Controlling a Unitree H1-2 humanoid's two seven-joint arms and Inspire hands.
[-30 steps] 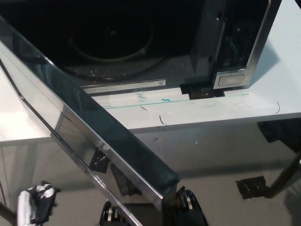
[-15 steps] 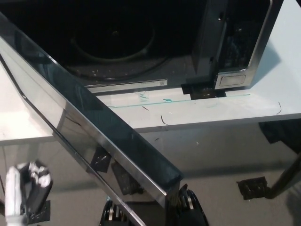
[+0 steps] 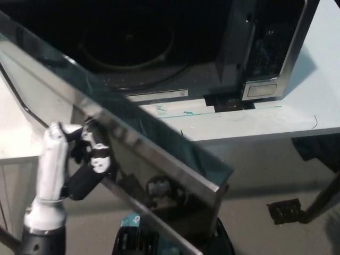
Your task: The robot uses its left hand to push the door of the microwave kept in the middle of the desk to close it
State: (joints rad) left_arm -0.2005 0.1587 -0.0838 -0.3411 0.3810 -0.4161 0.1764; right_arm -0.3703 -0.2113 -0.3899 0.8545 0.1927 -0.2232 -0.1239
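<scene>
Far left, lower part of frame: white left hand [image 3: 79,151] raised on its black forearm, coming up from the bottom-left corner. Hand sits against the outer, mirror-like face of the microwave door [image 3: 138,154], fingers [image 3: 98,154] curled and touching the panel near its left portion. Nothing is held; the fingers are closed into a fist. A dark reflection of the hand shows on the panel just below the fingers.

Door: long, shiny, steel-edged slab running diagonally from upper left down to lower right-centre. It stands swung out from the oven, tilted across the near edge of the desk [image 3: 255,125], its free corner hanging out over the floor [image 3: 255,175]. Top edge shows greenish glass.

Centre, top: microwave [image 3: 159,48] body, cavity open and dark, with a round turntable [image 3: 130,45] visible inside and crumbs scattered along the cavity's front lip.

Right of the cavity: control panel [image 3: 271,48], dark with a silver frame, and a rectangular button [image 3: 262,88] at its foot. Black block under the front corner, resting on the desk.

Desk is white, with a thin green line and small dark marks ahead of the oven.

Right arm and hand: not in view.
</scene>
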